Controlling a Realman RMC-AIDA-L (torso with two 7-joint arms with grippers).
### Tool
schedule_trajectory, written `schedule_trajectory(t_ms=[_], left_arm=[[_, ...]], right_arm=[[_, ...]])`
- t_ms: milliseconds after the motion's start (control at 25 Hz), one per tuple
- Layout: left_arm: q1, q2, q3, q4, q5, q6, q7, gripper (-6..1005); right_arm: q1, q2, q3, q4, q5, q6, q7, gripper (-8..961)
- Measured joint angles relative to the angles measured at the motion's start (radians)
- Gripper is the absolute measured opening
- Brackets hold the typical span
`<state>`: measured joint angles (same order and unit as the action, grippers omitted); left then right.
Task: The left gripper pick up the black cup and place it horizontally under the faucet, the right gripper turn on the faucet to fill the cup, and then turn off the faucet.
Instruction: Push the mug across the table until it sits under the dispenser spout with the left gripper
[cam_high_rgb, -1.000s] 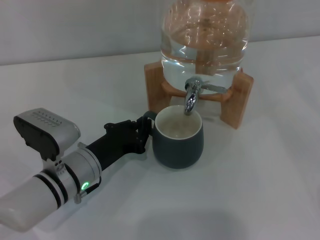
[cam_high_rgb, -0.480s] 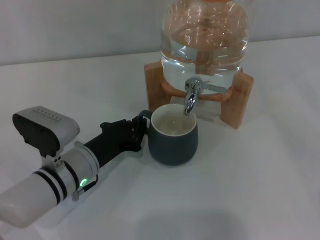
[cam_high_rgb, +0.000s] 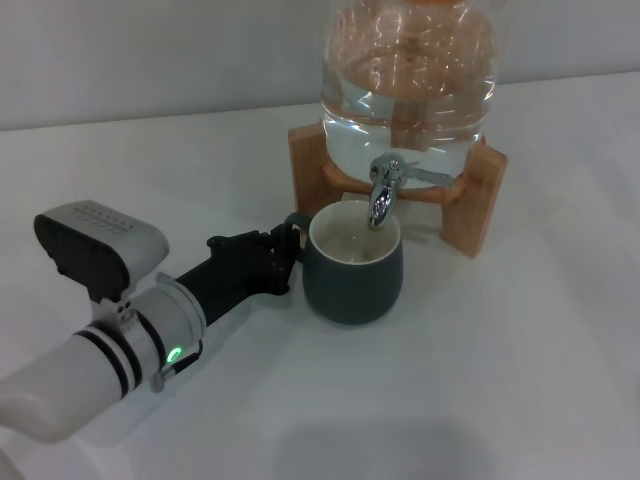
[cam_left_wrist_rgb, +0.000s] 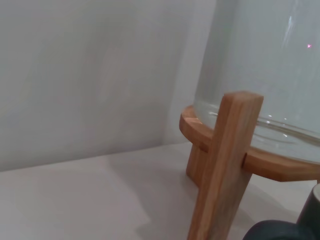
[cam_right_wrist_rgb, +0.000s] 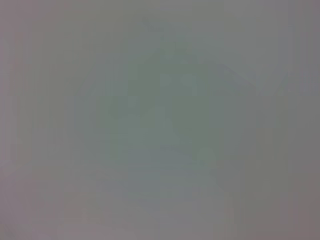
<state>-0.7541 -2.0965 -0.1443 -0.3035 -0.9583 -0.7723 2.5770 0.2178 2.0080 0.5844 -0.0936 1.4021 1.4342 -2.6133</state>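
Observation:
The black cup (cam_high_rgb: 353, 268) stands upright with its cream inside facing up, its rim directly below the spout of the chrome faucet (cam_high_rgb: 381, 195). The faucet is fixed to the big clear glass jar (cam_high_rgb: 410, 80), and its thin lever points right. My left gripper (cam_high_rgb: 284, 248) reaches in from the lower left and is shut on the cup's small loop handle. In the left wrist view only a dark edge of the cup (cam_left_wrist_rgb: 280, 231) shows. I see no water stream. The right gripper is out of view, and the right wrist view shows only a plain grey blur.
The jar rests on a wooden stand (cam_high_rgb: 470, 200) at the back of the white table (cam_high_rgb: 520, 370). A post of the stand (cam_left_wrist_rgb: 225, 165) rises close in front of the left wrist camera, and a pale wall lies behind.
The cup slid a little left with the left gripper, then moved back right and slightly farther in, under the spout. The left arm advanced with it.

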Motion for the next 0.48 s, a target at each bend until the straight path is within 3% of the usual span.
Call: schedule_trajectory(t_ms=[480], left_arm=[[-0.022, 0.0, 0.0, -0.033, 0.001, 0.052, 0.004, 164]], right_arm=[[0.002, 0.0, 0.0, 0.0, 0.0, 0.0, -0.001, 855]])
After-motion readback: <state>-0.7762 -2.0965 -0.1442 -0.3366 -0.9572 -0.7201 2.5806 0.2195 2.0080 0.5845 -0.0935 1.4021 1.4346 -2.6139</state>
